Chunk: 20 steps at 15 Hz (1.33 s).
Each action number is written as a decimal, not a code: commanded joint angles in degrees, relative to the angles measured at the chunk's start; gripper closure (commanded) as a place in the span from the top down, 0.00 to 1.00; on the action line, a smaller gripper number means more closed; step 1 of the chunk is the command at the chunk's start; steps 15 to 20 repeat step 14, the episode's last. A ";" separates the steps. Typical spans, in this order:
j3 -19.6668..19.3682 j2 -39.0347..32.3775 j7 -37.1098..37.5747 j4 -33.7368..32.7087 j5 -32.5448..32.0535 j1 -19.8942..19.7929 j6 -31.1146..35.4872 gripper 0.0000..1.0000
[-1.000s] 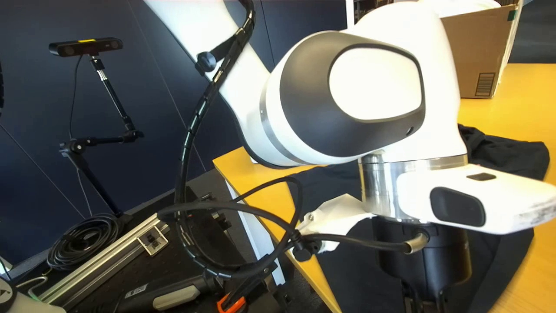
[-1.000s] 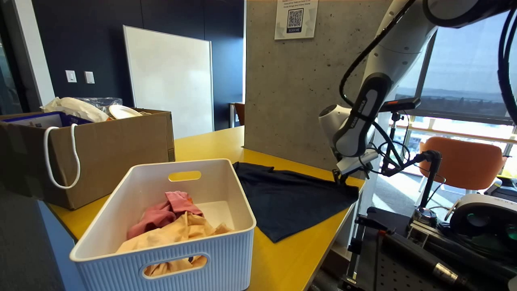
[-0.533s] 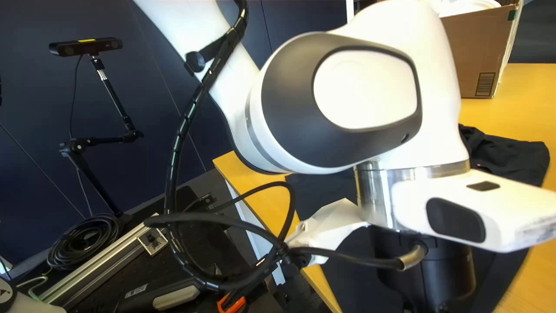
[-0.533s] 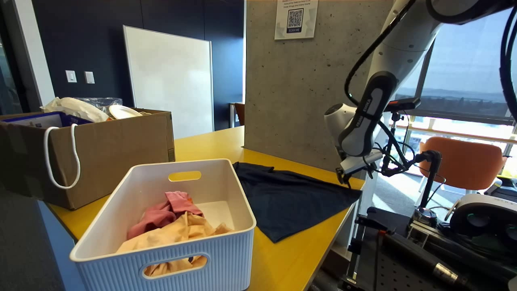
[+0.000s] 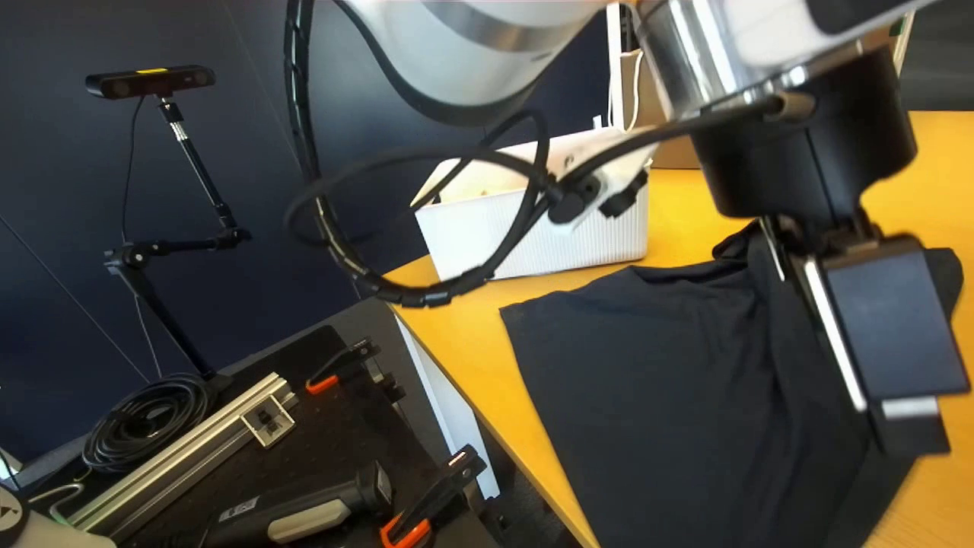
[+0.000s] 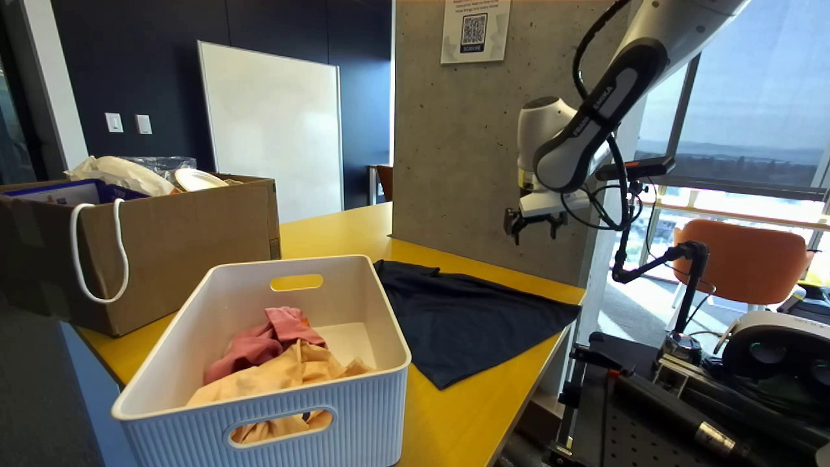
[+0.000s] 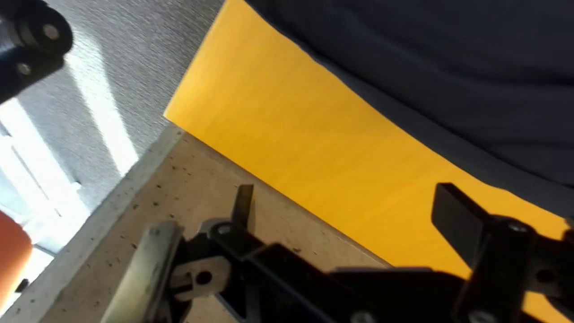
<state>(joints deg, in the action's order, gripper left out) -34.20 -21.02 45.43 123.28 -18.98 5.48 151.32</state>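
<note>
Above the yellow table (image 6: 463,415), near the concrete pillar (image 6: 467,149) standing against one edge, the Robotiq gripper (image 6: 535,235) hung with its fingers (image 7: 459,222) spread wide and nothing between them. Below and apart from it lay a dark navy garment (image 6: 480,324), its cut unclear, fairly flat, one tip near the corner beside the pillar and the other end rumpled. By my reading the work stood between grips, the garment lying free; taking hold of it would have called for shifting over the hem (image 7: 417,125), lowering, and pinching a raised fold without pressing into the table. Toward the opposite edge, just beside the garment, stood a ribbed white plastic bin (image 6: 366,415); whether the two touched I could not tell. Inside it a crumpled pink cloth (image 6: 246,347) lay against a loosely heaped peach cloth (image 6: 292,371). Farther along that edge, a cardboard box (image 6: 201,240) held a white plate (image 6: 198,179), some clear plastic wrap (image 6: 162,164) and a blue-sided item (image 6: 113,191) too hidden to name, all showing at its rim, with a white rope handle (image 6: 76,246) hanging down its side. Past the table, a whiteboard (image 6: 272,136) stood before a navy wall (image 6: 139,71).
</note>
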 commanded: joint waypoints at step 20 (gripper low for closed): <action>50.80 9.42 -34.82 7.50 53.12 -30.12 24.22 1.00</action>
